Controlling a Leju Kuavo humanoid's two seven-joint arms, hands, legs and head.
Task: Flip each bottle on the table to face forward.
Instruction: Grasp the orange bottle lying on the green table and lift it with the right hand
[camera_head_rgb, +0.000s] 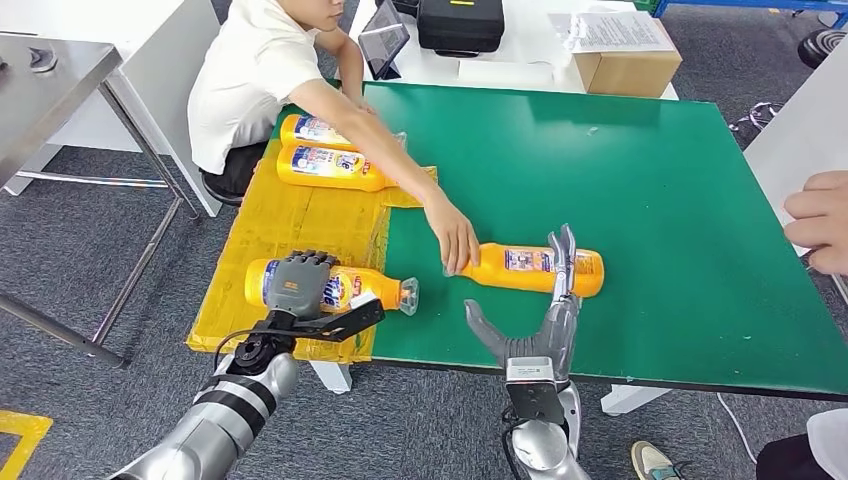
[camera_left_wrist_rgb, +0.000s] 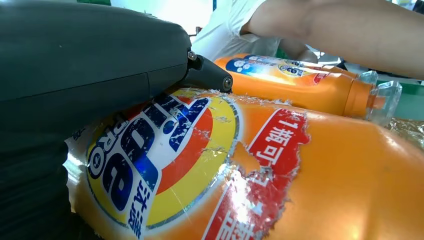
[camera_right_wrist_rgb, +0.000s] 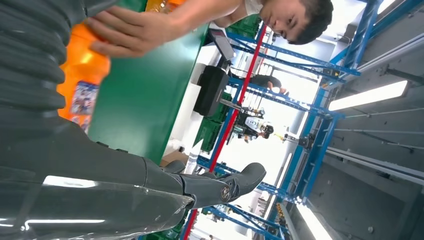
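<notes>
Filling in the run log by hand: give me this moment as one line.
left hand: grips bottle on yellow mat | right hand: open beside bottle on green table | person's hand: on that bottle's neck

Four orange bottles, all lying on their sides. The near-left bottle (camera_head_rgb: 335, 288) rests on the yellow sheet at the tabletop's left edge, clear cap pointing right, its blue, yellow and red front label up — torn and peeling in the left wrist view. The middle bottle (camera_head_rgb: 530, 268) lies on the green mat, a small printed label showing. Two far bottles (camera_head_rgb: 325, 160) lie side by side, touching, labels up.
</notes>
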